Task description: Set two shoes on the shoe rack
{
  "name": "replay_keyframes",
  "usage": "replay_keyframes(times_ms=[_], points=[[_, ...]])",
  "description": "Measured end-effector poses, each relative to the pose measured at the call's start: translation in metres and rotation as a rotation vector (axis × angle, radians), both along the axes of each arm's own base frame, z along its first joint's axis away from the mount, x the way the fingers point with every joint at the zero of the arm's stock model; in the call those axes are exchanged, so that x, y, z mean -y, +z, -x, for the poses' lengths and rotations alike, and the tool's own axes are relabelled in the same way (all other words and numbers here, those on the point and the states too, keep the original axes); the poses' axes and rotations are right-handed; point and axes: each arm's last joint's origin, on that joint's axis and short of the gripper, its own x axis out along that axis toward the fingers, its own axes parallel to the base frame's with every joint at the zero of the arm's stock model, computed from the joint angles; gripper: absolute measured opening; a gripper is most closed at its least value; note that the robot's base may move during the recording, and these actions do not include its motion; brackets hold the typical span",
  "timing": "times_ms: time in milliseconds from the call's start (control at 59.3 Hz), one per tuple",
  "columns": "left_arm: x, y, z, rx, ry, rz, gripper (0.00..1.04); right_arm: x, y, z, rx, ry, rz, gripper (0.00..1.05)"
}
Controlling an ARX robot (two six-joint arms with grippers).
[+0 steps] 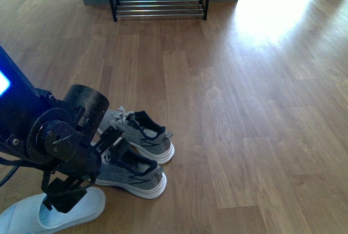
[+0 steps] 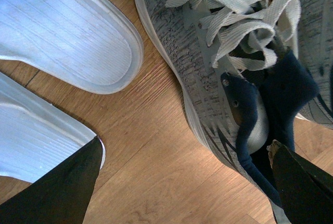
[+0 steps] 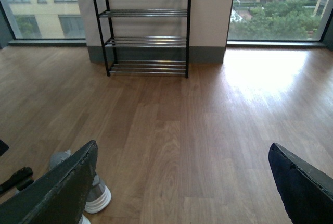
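The left gripper [image 2: 186, 145] hangs low with its fingers [image 2: 62, 187] spread. One finger is over the edge of a slide and the other is at the dark heel collar of the nearer sneaker [image 1: 130, 178]; whether it touches the collar I cannot tell. That sneaker is grey knit with pale laces and a white sole, its heel toward 4 o'clock in the front view. The farther sneaker [image 1: 145, 136] lies just beside it at 1 o'clock, turned the same way. Two pale blue slides [image 2: 67, 36] lie at the sneakers' 8 o'clock. All the shoes lie on the wooden floor [image 1: 244, 109]. The shoe rack [image 1: 159, 8], with a black frame and chrome bars, stands well apart at 12 o'clock. The right gripper [image 3: 182, 146] is spread wide, pinching nothing, and faces the rack.
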Motion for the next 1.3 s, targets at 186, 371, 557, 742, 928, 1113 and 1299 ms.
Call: replay_keyframes(times_ms=[186,371,557,742,928,1113,1299], points=[[0.002,-0.023,-0.01,-0.037,-0.006,0.006,0.95,0.0,0.0,0.0,0.0,0.0,0.0,0.95],[0.01,-0.037,-0.026,-0.023,-0.028,0.027,0.95,0.0,0.0,0.0,0.0,0.0,0.0,0.95],[0.021,-0.038,-0.035,-0.005,-0.065,0.038,0.95,0.0,0.0,0.0,0.0,0.0,0.0,0.95],[0.028,-0.046,-0.041,-0.003,-0.12,0.046,0.95,0.0,0.0,0.0,0.0,0.0,0.0,0.95],[0.027,-0.063,-0.041,-0.035,-0.129,0.047,0.95,0.0,0.0,0.0,0.0,0.0,0.0,0.95],[0.023,-0.074,-0.038,-0.054,-0.136,0.022,0.79,0.0,0.0,0.0,0.0,0.0,0.0,0.95],[0.019,-0.072,-0.043,-0.013,-0.132,-0.014,0.5,0.0,0.0,0.0,0.0,0.0,0.0,0.95]])
